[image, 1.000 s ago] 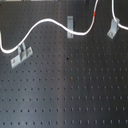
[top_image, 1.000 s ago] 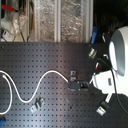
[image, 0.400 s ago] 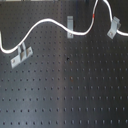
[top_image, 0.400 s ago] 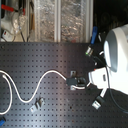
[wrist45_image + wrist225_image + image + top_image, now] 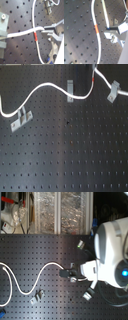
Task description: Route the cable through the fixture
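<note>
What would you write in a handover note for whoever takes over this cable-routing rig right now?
Hand: appears shut on the cable, close to its red band.
Cable: snakes over the perforated board past the two-pronged bracket and the straight clip, then loops toward the fixture.
Done: cable picked up and brought to the fixture.
Left: too blurred to tell whether it is seated; check, then finish threading and release.
</note>
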You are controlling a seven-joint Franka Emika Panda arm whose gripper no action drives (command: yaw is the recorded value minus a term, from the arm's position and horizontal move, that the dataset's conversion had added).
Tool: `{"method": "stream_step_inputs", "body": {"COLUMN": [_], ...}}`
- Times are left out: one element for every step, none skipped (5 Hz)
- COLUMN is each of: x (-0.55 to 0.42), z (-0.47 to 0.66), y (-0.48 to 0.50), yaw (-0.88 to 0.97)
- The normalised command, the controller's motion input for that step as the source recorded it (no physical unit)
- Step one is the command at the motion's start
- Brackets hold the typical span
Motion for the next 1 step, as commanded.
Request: {"method": "stream_step_inputs", "body": {"x": [-0.067], "z": [0.03], "y": [0.343], "yaw": [0.00]}}
